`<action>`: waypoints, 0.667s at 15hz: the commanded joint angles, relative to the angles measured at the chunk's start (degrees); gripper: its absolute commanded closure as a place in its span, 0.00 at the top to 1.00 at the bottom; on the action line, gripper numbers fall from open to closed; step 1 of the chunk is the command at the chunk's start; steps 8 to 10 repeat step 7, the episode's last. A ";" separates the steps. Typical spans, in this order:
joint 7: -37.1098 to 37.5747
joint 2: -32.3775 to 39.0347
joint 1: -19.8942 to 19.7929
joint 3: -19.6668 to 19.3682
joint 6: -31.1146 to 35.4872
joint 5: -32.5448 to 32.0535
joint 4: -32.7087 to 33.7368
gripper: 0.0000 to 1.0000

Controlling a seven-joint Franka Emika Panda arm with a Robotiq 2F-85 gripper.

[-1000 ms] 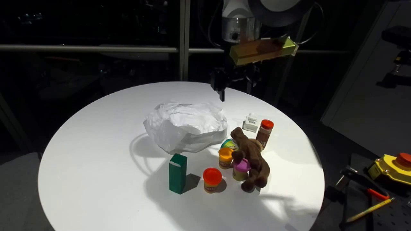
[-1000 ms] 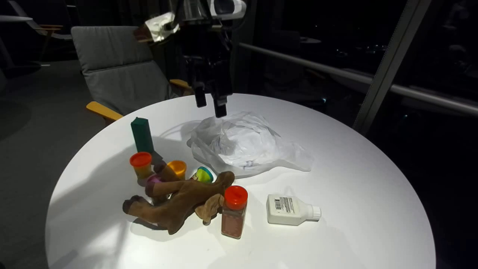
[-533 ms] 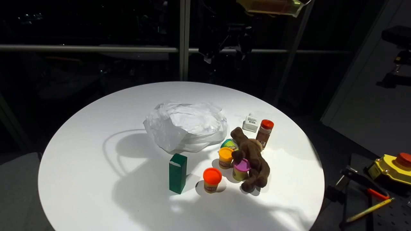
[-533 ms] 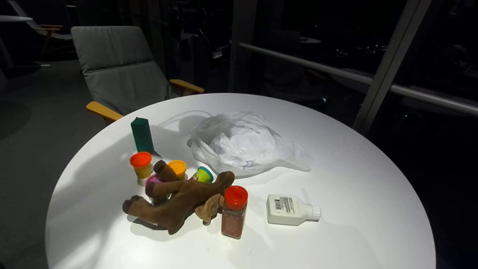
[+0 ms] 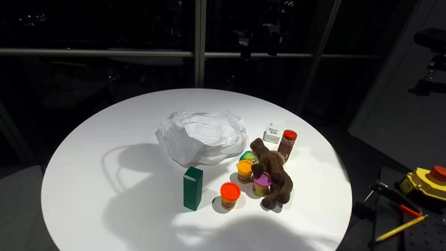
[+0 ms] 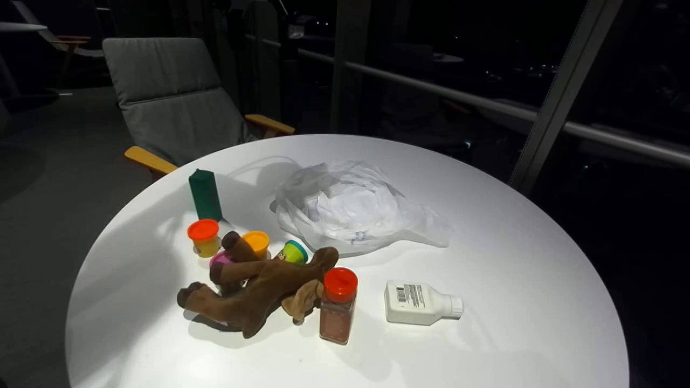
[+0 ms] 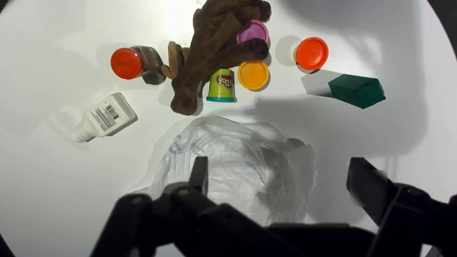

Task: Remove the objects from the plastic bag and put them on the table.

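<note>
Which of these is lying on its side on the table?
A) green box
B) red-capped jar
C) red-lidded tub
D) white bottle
D: in an exterior view the white bottle lies flat on the table, while the green box, red-capped jar and red-lidded tub stand upright.

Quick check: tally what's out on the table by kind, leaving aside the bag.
Lidded tubs: 4
Green box: 1
Brown soft toy: 1
Red-capped jar: 1
White bottle: 1
Total: 8

The black pincer [image 7: 277,173] has jointed, angular fingers [image 7: 199,176].
</note>
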 commanded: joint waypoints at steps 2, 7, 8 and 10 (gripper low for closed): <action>-0.23 0.00 -1.07 1.08 -0.17 -0.03 0.01 1.00; -0.37 0.02 -1.07 1.09 -0.18 -0.03 -0.05 1.00; -0.37 0.02 -1.07 1.09 -0.18 -0.03 -0.05 1.00; -0.37 0.02 -1.07 1.09 -0.18 -0.03 -0.05 1.00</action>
